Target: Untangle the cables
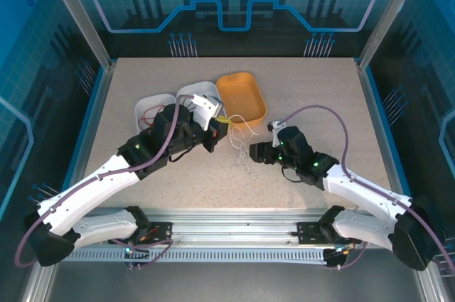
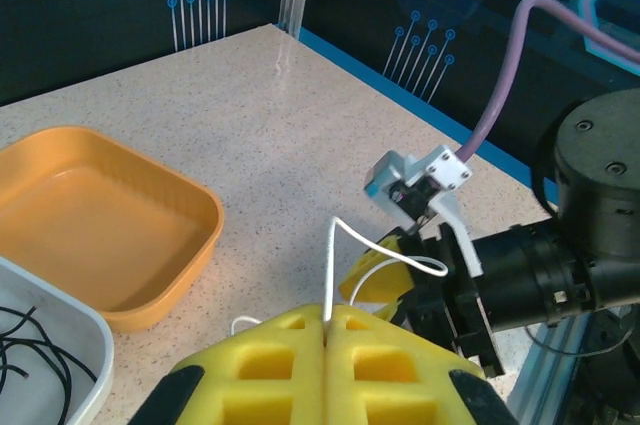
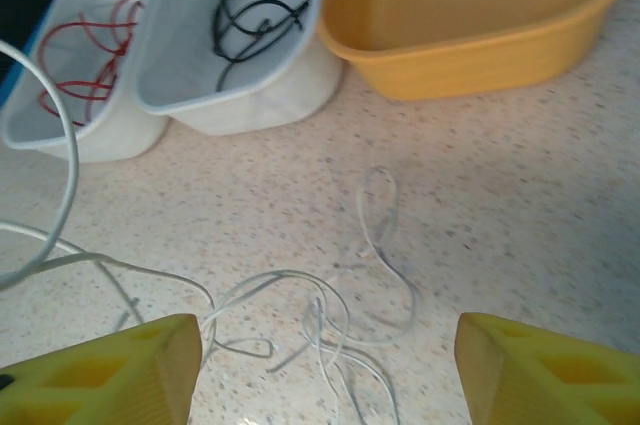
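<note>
One pass over the counter [image 1: 320, 89]. Found three trays toward its back, left of centre: an orange tray [image 1: 240, 92] and, to its left, two white trays side by side. Noted red cables [image 3: 85, 55] in the left white tray [image 3: 110, 140] and black cables [image 3: 255, 5] in the right white tray [image 3: 270, 105].

Logged whitish cables [image 3: 320, 310] in a loose tangle on the bare counter, near the trays' front edges and between the two tools.

Saw the left tool [image 2: 327, 340] with yellow pads pressed together on one whitish strand [image 2: 331, 265]; strand rising from the seam, then looping over toward the right arm.

Saw the right tool [image 3: 325, 370] low over the tangle, yellow fingers spread wide, gripping nothing.

From the top camera, placed the left tool just in front of the right white tray and the right tool further right, tips facing each other across the tangle.
</note>
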Robot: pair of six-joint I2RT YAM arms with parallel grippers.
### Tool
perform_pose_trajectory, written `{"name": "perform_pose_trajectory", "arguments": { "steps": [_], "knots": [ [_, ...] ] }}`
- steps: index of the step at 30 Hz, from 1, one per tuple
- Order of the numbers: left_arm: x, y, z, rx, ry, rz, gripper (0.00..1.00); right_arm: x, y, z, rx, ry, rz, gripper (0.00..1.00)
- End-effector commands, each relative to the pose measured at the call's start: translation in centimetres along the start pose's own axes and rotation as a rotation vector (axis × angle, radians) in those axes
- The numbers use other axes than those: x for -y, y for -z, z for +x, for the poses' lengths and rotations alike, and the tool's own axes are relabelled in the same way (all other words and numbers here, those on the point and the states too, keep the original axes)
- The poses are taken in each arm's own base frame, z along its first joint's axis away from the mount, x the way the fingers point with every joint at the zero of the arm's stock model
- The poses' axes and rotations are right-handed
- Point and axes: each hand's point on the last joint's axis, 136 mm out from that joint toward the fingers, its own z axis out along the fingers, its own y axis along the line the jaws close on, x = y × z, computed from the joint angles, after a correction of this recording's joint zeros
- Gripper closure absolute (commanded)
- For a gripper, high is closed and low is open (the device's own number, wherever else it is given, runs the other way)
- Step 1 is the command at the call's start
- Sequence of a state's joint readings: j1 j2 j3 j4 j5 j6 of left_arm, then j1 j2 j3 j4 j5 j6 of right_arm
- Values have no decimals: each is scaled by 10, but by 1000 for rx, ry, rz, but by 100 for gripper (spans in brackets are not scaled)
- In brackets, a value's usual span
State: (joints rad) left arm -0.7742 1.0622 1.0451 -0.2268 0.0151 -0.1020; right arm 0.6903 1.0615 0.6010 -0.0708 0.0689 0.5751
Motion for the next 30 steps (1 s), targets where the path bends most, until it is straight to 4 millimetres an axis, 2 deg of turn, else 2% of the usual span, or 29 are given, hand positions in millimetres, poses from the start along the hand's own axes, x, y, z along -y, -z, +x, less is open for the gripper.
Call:
{"name": "perform_pose_trajectory", "arguments": {
  "steps": [1,5,10,14,18,25,30],
  "knots": [
    [9,6,-31,85,-6,41,100,-24,-8,-5,51,61,-132,30],
    [11,6,-35,90,-5,45,100,-37,-18,-3,69,61,-213,26],
    [16,11,-49,125,-12,62,100,-45,-37,4,36,78,-209,24],
    [22,15,-60,148,-15,90,100,-32,-56,13,8,58,-125,26],
    [25,20,-68,170,-19,97,100,-22,-65,20,4,26,-88,30],
    [24,31,-81,217,-34,81,100,-3,-72,31,-28,-7,-7,40],
    [19,36,-91,248,-49,41,100,9,-71,37,-34,-32,27,51]
  ]
}}
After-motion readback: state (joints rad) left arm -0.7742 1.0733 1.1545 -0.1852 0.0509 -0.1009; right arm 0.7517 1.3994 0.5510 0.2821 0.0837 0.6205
